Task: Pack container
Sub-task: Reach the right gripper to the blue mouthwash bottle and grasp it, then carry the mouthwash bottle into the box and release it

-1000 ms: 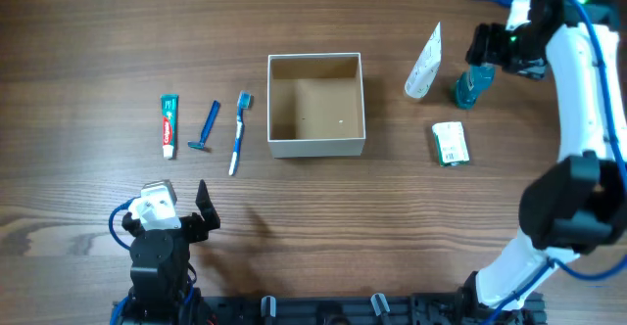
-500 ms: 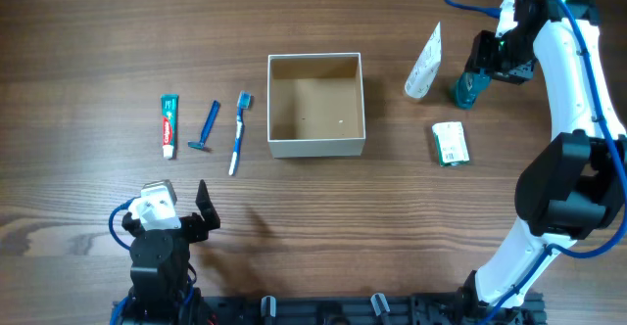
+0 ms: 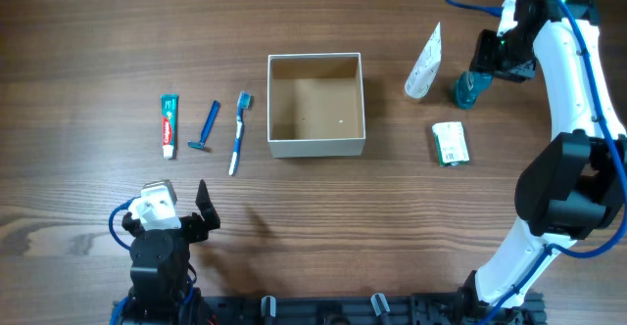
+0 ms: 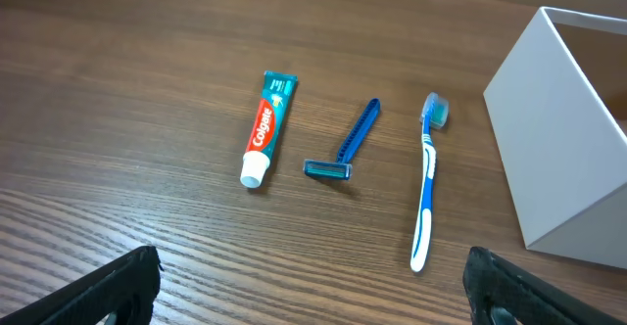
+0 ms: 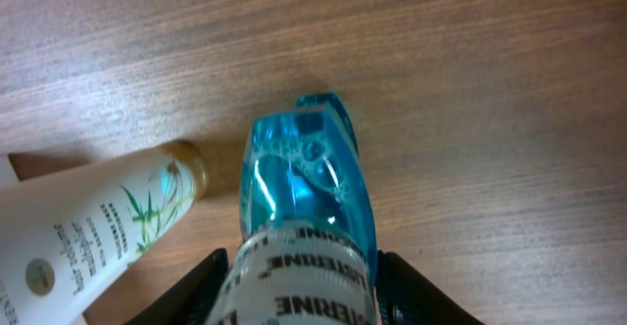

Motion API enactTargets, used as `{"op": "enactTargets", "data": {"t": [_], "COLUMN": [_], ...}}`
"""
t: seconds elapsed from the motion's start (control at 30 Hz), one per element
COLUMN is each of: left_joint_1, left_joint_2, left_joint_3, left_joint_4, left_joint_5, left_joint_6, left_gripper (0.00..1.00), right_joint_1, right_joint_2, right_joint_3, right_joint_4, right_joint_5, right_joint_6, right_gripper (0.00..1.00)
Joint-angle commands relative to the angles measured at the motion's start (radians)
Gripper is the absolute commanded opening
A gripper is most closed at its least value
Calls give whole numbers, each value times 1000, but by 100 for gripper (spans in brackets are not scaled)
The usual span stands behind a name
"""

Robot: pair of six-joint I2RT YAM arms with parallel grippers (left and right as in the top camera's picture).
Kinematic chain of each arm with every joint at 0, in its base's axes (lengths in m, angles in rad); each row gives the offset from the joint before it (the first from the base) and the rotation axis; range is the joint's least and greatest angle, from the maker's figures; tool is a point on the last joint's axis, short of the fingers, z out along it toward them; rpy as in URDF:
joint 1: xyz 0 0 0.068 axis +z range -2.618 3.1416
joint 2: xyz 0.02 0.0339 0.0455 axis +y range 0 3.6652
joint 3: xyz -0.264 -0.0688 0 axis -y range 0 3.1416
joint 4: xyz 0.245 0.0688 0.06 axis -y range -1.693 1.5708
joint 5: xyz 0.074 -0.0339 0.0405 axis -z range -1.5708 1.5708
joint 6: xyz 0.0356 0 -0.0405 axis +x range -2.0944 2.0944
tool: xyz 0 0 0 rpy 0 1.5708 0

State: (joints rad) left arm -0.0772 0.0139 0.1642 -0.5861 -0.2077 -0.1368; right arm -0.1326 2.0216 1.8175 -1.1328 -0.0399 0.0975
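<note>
The container (image 3: 315, 57), a white-walled square box with a tan inside, stands open and empty at the table's middle; its wall shows in the left wrist view (image 4: 558, 139). My right gripper (image 3: 490, 59) is at the far right, its fingers (image 5: 304, 291) closed against both sides of a blue mouthwash bottle (image 3: 467, 88) (image 5: 309, 193) that rests on the table. My left gripper (image 3: 181, 217) is open and empty near the front left edge, its fingertips (image 4: 313, 291) wide apart.
Left of the container lie a toothpaste tube (image 3: 168, 124) (image 4: 265, 127), a blue razor (image 3: 207, 126) (image 4: 348, 149) and a blue toothbrush (image 3: 238, 132) (image 4: 426, 183). A white lotion tube (image 3: 424, 63) (image 5: 88, 237) lies beside the bottle. A green-white packet (image 3: 451, 143) lies further forward.
My right gripper moved left and down onto the mouthwash bottle, then held almost still. The left arm has not moved.
</note>
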Motion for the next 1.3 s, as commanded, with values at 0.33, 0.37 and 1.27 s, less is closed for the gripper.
{"op": "enactTargets", "data": {"t": [0.33, 0.37, 1.27], "left_joint_1": [6, 6, 6], "left_joint_2": [-8, -8, -8], "left_joint_3": [-9, -9, -9], "left_joint_4": [-1, -1, -1], "left_joint_5": [17, 17, 17], "left_joint_6": [-2, -2, -2], "left_gripper": [100, 100, 100], "right_joint_1": [0, 0, 458], "right_joint_2": [-13, -25, -682], "right_joint_3": [-49, -40, -27], "right_joint_4": [32, 20, -138], "right_joint_5": [47, 47, 78], "right_joint_6": [9, 10, 389], "right_gripper": [23, 22, 4]}}
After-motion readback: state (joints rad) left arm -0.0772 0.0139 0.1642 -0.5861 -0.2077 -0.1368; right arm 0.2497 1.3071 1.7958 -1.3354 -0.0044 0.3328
